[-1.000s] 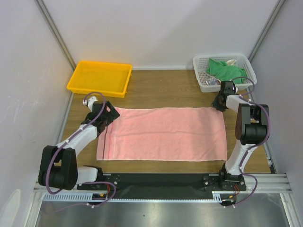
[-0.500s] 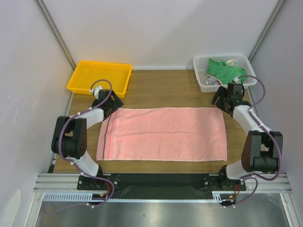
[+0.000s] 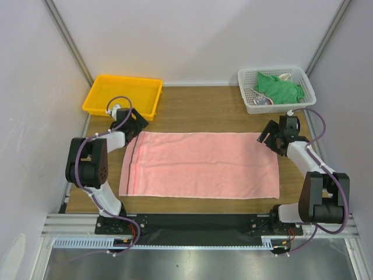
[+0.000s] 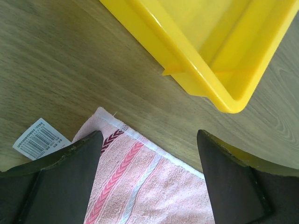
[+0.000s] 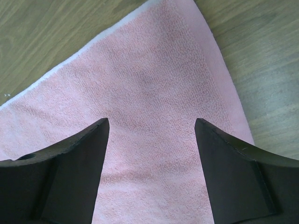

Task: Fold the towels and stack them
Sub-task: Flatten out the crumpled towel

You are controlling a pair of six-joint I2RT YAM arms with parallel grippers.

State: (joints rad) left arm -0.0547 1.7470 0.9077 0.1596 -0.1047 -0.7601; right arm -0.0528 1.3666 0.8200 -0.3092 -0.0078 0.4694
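Since folding needs a flat sheet, the wooden table (image 3: 198,111) carries the salmon-pink towel (image 3: 201,164) spread open across its middle, long edges running left-right, few wrinkles; looks soft terry, plain pink, w/ a darker woven stripe band at its left end; yellow tray (image 3: 119,111) sits far left, prob. the stacking spot; white mesh basket (image 3: 249,99) far right holds the green towel (image 3: 280,87), crumpled, not yet folded; left gripper (image 4: 148,135) hangs over the pink towel's far-left corner, jaws apart, nothing betw. them; right gripper (image 5: 151,121) likewise spread wide over the far-right corner; both placed, I judge, to pinch corners for the 1st fold; barcode label (image 4: 39,137) pokes out beside the left corner.
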